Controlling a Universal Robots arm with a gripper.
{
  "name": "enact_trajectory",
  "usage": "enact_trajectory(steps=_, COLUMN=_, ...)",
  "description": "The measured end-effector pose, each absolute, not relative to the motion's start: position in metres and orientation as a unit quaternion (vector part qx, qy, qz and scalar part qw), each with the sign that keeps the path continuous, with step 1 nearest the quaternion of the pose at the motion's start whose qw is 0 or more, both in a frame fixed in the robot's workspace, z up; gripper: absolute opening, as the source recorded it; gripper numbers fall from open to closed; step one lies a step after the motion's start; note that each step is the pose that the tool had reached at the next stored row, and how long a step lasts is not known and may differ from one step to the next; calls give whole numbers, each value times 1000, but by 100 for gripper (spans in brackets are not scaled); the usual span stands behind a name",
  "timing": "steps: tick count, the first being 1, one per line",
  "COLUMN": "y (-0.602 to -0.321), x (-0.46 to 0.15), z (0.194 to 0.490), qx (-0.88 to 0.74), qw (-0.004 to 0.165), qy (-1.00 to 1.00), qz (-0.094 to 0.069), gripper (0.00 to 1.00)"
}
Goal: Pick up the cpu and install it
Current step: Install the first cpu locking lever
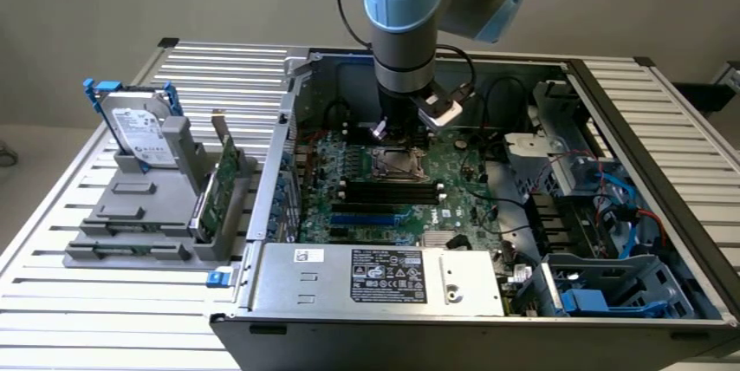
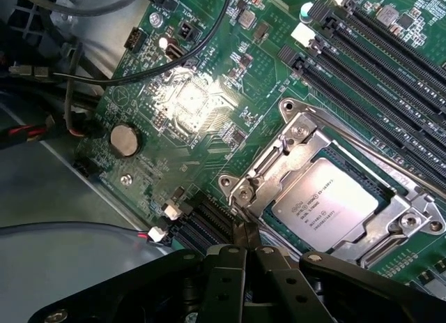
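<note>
A robotics lab or test workshop: an opened computer case [image 1: 486, 215] lies on a slatted metal table [image 1: 104, 319] before a bare grey wall, a robot arm [image 1: 405, 16] reaches down into the case, and beside the case stands a grey holder [image 1: 139, 215] with a hard drive [image 1: 139, 133]

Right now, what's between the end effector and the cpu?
In the wrist view, the metal socket frame edge lies between the shut end effector and the cpu, already seated in it.
</note>
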State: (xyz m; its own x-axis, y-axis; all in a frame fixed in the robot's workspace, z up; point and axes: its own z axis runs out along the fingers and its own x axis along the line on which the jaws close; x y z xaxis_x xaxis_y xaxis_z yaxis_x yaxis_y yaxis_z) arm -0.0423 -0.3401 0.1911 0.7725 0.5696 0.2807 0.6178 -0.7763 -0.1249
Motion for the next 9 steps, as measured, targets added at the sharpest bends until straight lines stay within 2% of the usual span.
enact_trajectory(steps=9, y=-340, x=-42, z=192, qx=-934, qw=114, qy=-318, qz=-117, gripper=11)
